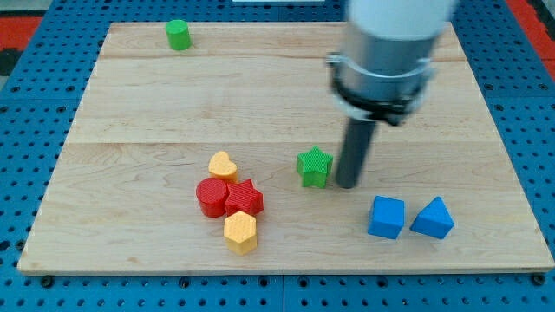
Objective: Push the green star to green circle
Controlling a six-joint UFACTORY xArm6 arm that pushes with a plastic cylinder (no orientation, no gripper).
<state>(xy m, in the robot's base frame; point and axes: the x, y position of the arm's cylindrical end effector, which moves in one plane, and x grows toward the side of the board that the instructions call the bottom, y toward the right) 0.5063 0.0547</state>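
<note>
The green star (314, 166) lies on the wooden board right of centre, toward the view's bottom. The green circle (178, 35), a small green cylinder, stands near the board's top left edge. My tip (346, 184) rests on the board just right of the green star, very close to it or touching its right side. The rod rises from the tip into the arm's grey body at the view's top right.
A cluster left of the star: yellow heart (223, 165), red cylinder (211, 197), red star (244, 198), yellow hexagon (240, 231). A blue cube (386, 217) and a blue triangle block (432, 217) lie below right of my tip. The board (130, 104) sits on blue pegboard.
</note>
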